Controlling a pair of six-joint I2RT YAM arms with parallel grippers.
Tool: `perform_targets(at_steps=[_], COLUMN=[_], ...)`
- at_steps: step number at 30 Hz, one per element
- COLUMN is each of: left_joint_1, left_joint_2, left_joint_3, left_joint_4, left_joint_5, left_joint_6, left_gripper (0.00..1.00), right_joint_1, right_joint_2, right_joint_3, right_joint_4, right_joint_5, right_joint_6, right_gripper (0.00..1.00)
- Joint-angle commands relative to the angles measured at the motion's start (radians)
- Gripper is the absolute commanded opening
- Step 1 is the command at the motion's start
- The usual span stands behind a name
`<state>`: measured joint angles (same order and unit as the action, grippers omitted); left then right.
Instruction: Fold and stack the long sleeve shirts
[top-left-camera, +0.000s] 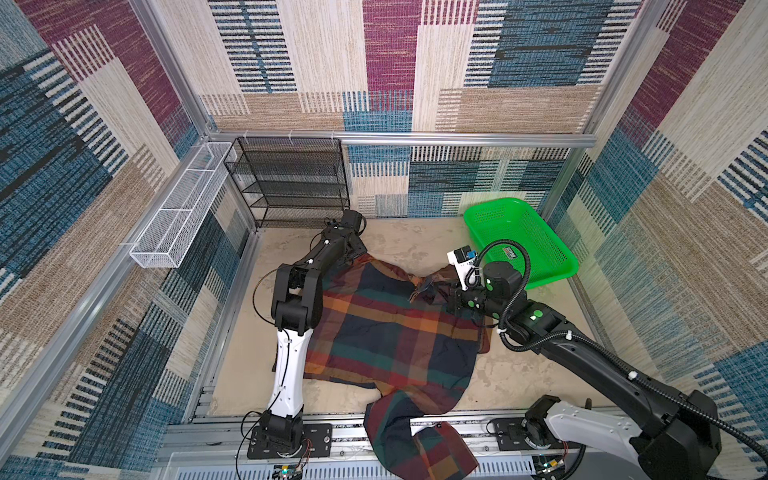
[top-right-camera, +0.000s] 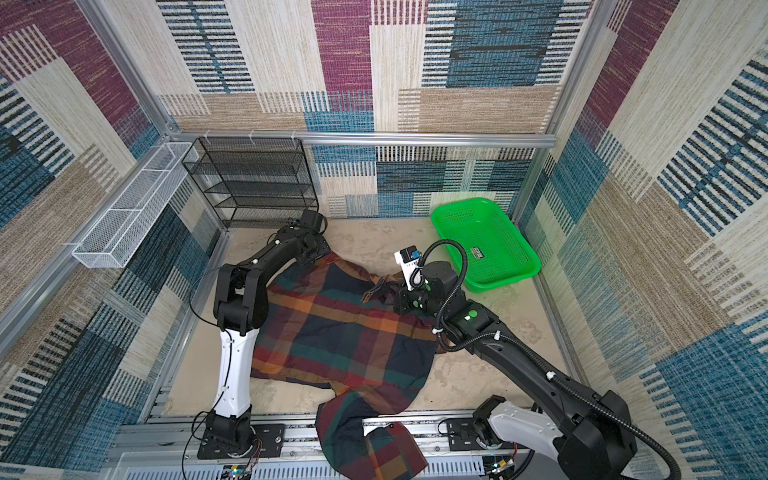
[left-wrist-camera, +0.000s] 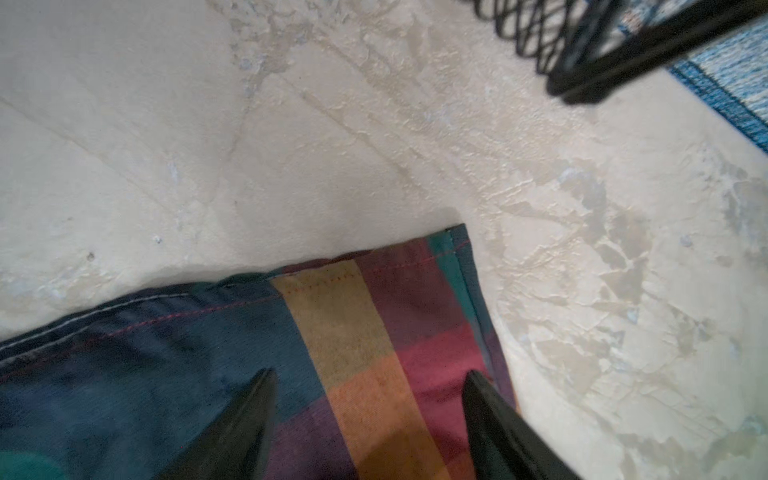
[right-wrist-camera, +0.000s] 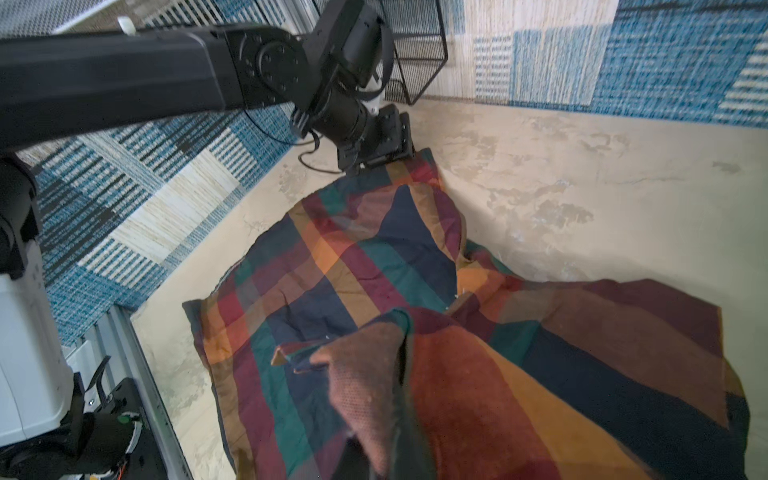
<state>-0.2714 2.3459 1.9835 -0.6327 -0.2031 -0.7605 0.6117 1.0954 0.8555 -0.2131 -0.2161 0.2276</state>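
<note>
Left claw (left-wrist-camera: 370, 386) stands open, its two dark fingers (left-wrist-camera: 249, 415) spread over the hemmed corner of the shirt (left-wrist-camera: 353, 332). Whether the tips touch the cloth cannot be told. In both top views this arm rises from its base at the near rail on a white link, bends at a black elbow above the shirt's left edge, and stretches its forearm away to the shirt's far left corner, close to the foot of the black rack (top-left-camera: 291, 178).

Right claw (top-left-camera: 449, 305) is closed. The right wrist view shows a peak of brownish cloth drawn up toward it, so it appears to pinch the shirt by the far sleeve. Its arm comes from the near right corner, runs long and low toward the middle, and turns its wrist down over the shirt's right shoulder.

The plaid shirt (top-left-camera: 386, 332) lies spread on the middle of the desk (top-left-camera: 415, 245), mostly flat with rumples near the collar. One sleeve (top-left-camera: 419, 440) trails off the near edge over the metal rail. A green basket (top-left-camera: 555, 272) sits at the far right of the desk, apart from the shirt.
</note>
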Motion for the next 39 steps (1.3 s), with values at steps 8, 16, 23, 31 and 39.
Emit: perform_targets(at_steps=[8, 16, 23, 31, 39], left_joint_1=[-0.015, -0.025, -0.029, -0.031, -0.029], left_joint_2=[0.065, 0.120, 0.151, 0.175, 0.196], left_joint_3=[0.094, 0.170, 0.207, 0.246, 0.270], left_joint_4=[-0.043, -0.079, -0.098, -0.128, -0.145], left_joint_5=[-0.021, -0.032, -0.039, -0.040, -0.034], left_joint_6=[-0.019, -0.008, 0.000, 0.001, -0.002], left_gripper=[0.74, 0.70, 0.63, 0.50, 0.24], right_joint_1=[0.056, 0.093, 0.123, 0.147, 0.157], right_joint_2=[-0.029, -0.052, -0.095, -0.121, -0.145], right_joint_3=[-0.050, -0.078, -0.098, -0.114, -0.121], right_joint_4=[-0.002, -0.011, -0.015, -0.016, -0.013], right_joint_5=[-0.036, -0.043, -0.080, -0.095, -0.102], right_joint_6=[0.013, 0.009, 0.010, 0.011, 0.010], right_gripper=[0.00, 0.00, 0.00, 0.00, 0.00])
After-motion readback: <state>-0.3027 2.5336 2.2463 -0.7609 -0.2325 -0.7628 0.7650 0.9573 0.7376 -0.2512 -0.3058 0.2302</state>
